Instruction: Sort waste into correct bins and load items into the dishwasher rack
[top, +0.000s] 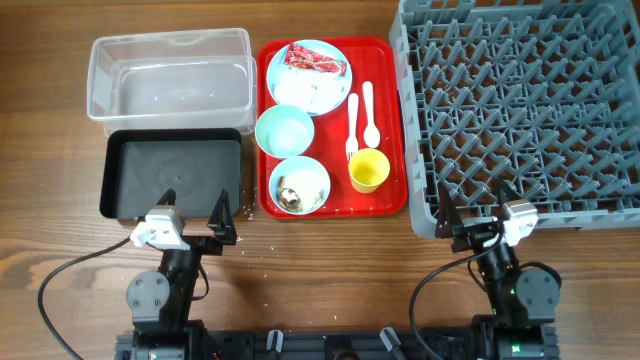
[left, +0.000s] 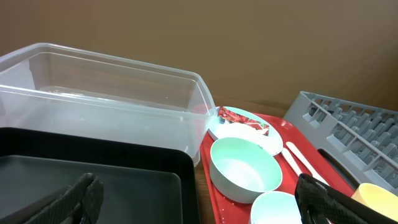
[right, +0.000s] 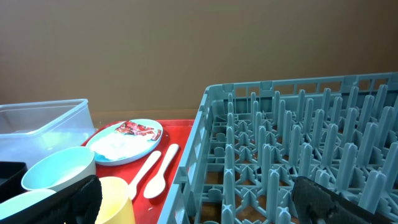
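Note:
On the red tray (top: 385, 110) a pale blue plate (top: 308, 75) holds a red-and-white wrapper (top: 316, 60) and white tissue (top: 305, 90). In front of it are an empty blue bowl (top: 284, 130), a blue bowl with brownish food scraps (top: 298, 186), a yellow cup (top: 368, 170), a white fork (top: 352, 128) and a spoon (top: 368, 115). The clear tub (top: 168, 70) and black tray (top: 172, 175) lie at the left. The grey rack (top: 520, 100) is at the right. My left gripper (top: 195, 212) is open at the black tray's near edge. My right gripper (top: 472, 212) is open at the rack's near edge. Both are empty.
Small crumbs lie on the wood near the black tray's near right corner (top: 248, 212). Bare wooden table (top: 330, 270) runs along the front between the two arms. Black cables (top: 70, 275) loop beside each arm base.

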